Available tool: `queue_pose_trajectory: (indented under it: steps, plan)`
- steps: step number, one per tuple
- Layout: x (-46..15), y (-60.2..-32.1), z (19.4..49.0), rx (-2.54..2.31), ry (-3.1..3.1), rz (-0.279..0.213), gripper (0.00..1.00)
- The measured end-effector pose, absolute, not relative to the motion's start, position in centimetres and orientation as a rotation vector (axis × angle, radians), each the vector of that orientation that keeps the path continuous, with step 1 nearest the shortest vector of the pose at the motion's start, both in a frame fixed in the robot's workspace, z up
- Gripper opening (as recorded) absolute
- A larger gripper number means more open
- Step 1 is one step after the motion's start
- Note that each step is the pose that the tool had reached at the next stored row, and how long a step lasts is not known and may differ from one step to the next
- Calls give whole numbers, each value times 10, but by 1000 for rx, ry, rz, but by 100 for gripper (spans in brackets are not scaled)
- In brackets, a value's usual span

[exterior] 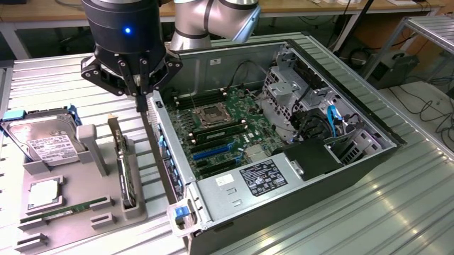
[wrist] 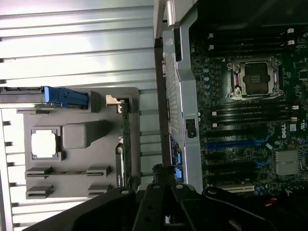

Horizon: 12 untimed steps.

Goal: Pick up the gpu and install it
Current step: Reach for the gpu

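Note:
The gpu (exterior: 125, 169) is a thin dark card standing on edge in a slot of the grey holder (exterior: 80, 215), with its silver bracket toward the far end. In the wrist view the gpu (wrist: 126, 139) shows edge-on along the holder's (wrist: 82, 115) side. My gripper (exterior: 144, 104) hangs above the strip between the holder and the open computer case (exterior: 298, 175). It is higher than the card and apart from it. The fingers are shut with nothing between them. The gripper (wrist: 162, 175) sits over the case's wall in the wrist view.
The case lies open with its motherboard (exterior: 220, 130) up, showing a CPU socket (exterior: 212, 112) and blue expansion slots (exterior: 212, 152). The holder also carries a hard drive (exterior: 44, 143), a CPU chip (exterior: 44, 194) and a green RAM stick (exterior: 67, 210). Everything rests on a ribbed metal table (exterior: 369, 212).

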<state>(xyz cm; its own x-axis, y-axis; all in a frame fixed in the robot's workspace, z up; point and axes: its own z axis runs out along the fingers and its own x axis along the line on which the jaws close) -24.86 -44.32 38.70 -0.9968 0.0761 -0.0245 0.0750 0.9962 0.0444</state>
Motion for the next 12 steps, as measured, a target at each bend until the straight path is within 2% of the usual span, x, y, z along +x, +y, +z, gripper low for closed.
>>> queue_pose_trajectory:
  steps: [12]
  plan:
    - [-249, -447, 387, 118, 3113, 68, 11]
